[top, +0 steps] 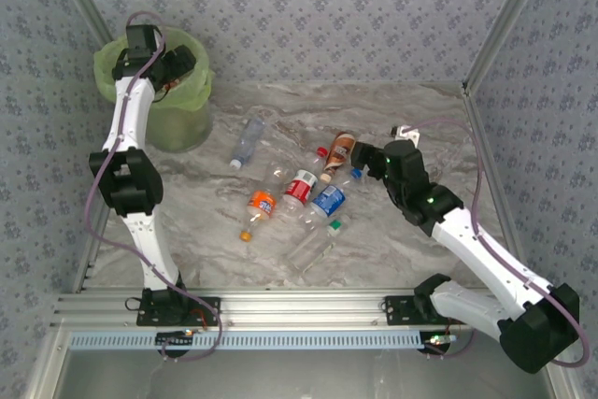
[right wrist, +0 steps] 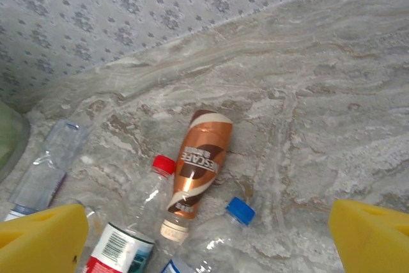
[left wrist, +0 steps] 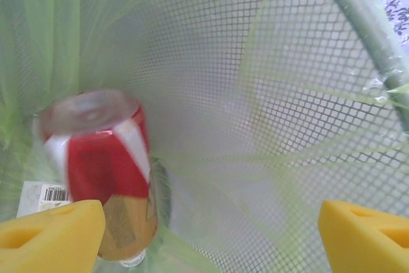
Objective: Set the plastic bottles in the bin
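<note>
- Now we see our left gripper (left wrist: 211,238) released, its yellow fingers (left wrist: 51,234) wide apart above the inside of the bin (left wrist: 275,94), with nothing between them.
- Just beyond the left finger, a red-labelled bottle (left wrist: 102,158) shows blurred inside the bin, its base towards us.
- Our right gripper (right wrist: 208,238) is likewise spread open and empty, hovering above the desk (right wrist: 319,94).
- Below it a brown bottle (right wrist: 199,158), a red-capped bottle (right wrist: 134,222) and a blue-capped bottle (right wrist: 238,211) lie close together.
- Farther left, a clear bottle (right wrist: 45,164) lies on the desk between that cluster and the bin.
</note>
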Controlling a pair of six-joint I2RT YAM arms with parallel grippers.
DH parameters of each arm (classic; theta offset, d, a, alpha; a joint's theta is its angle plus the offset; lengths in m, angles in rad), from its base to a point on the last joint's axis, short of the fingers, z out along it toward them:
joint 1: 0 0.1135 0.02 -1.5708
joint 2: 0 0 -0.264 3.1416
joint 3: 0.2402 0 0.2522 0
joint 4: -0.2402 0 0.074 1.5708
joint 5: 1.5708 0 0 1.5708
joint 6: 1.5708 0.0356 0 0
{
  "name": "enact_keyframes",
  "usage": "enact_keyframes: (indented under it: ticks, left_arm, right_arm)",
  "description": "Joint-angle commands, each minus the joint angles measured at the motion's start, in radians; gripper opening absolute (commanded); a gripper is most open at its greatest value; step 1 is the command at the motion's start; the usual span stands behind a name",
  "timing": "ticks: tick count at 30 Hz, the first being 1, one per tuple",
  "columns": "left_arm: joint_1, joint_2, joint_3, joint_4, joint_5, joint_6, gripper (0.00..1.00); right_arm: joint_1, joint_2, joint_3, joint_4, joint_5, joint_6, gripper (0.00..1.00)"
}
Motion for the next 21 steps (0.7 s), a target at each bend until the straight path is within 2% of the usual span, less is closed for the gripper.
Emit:
enact_keyframes:
  ticks: [1, 11, 18, 21]
  left_arm:
    - [0.003, -0.078, 0.037, -0.029, 0.033, 0.018, 0.88]
    - [0.004, -0.136, 0.051, -0.024, 0.102, 0.029, 0.99]
    - [0.003, -0.194, 0.038, 0.018, 0.133, 0.051, 0.99]
    - [-0.003, -0.243, -0.019, 0.054, 0.145, 0.062, 0.99]
  right_arm:
    - [0.001, 0.004, -0.023, -0.045, 0.057, 0.036, 0.99]
    - [-0.018, 0.04, -0.085, -0.102, 0.08, 0.178, 0.99]
    - [-0.032, 0.088, -0.122, -0.039, 0.039, 0.242, 0.98]
    - [-0.038, 0.131, -0.109, -0.043, 0.009, 0.254, 0.98]
